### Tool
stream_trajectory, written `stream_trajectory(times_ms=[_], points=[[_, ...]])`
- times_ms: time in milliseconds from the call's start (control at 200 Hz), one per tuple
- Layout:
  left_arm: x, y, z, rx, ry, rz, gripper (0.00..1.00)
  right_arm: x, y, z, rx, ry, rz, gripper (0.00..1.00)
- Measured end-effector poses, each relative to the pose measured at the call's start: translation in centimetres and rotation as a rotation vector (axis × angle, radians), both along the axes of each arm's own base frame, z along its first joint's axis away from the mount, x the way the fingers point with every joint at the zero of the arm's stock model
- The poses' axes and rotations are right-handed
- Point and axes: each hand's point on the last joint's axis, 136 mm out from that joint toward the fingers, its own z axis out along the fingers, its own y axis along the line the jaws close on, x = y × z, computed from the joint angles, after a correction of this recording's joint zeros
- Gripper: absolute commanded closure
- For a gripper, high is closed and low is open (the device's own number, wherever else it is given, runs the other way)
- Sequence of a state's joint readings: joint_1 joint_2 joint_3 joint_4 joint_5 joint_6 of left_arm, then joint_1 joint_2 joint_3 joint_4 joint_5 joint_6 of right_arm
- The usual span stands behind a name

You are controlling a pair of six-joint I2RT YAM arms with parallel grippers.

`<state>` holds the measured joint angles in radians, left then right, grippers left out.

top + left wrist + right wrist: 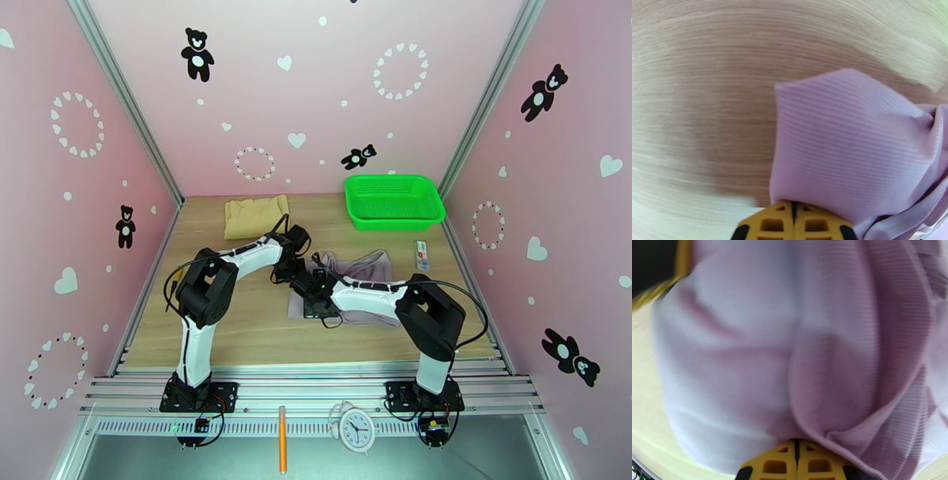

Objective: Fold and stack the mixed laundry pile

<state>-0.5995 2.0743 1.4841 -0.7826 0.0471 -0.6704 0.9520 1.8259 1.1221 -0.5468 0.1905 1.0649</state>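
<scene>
The pale grey-lilac garment (368, 267) lies crumpled right of the table's middle. My left gripper (291, 273) and right gripper (310, 292) meet at its left edge. In the left wrist view the yellow fingers (770, 224) are pressed together, my left gripper (793, 203) shut on a corner of the lilac cloth (853, 150), which is lifted over the wood. In the right wrist view my right gripper (797, 442) is shut on a bunched fold of the same garment (762, 342). The tan-beige piece (254, 215) lies folded at the back left.
A bright green mesh basket (393, 200) stands at the back right. A small white object (422, 254) lies near the right wall. On the front ledge below the arm bases are a white clock (357, 430) and an orange pen (282, 439).
</scene>
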Motion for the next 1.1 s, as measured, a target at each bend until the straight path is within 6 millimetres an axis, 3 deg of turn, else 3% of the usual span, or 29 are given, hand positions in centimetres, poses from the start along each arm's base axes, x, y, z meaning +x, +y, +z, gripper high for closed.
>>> stream_trajectory(times_ms=[235,465,625,746,896,976,1101], points=[[-0.3,0.7,-0.1,0.032,-0.018,-0.005,1.0,0.0,-2.4,1.8,0.006,-0.053,-0.05,1.0],[-0.3,1.2,-0.1,0.052,-0.028,-0.007,1.0,-1.5,-6.2,1.5,-0.034,-0.042,-0.134,1.0],[-0.3,1.4,0.0,0.055,-0.026,-0.01,1.0,-1.1,-6.2,2.9,-0.003,-0.059,-0.136,1.0],[-1.0,2.0,0.3,0.073,-0.005,-0.015,1.0,1.2,-4.5,5.5,0.081,-0.083,-0.113,1.0],[-1.6,2.4,1.6,0.079,0.003,-0.019,1.0,5.8,-1.8,8.8,0.194,-0.134,-0.086,1.0],[-1.5,2.3,2.4,0.072,-0.008,-0.019,1.0,7.7,-1.3,8.1,0.202,-0.124,-0.08,1.0],[-1.2,2.1,2.8,0.061,-0.017,-0.018,1.0,9.0,-1.8,4.5,0.151,-0.062,-0.08,1.0]])
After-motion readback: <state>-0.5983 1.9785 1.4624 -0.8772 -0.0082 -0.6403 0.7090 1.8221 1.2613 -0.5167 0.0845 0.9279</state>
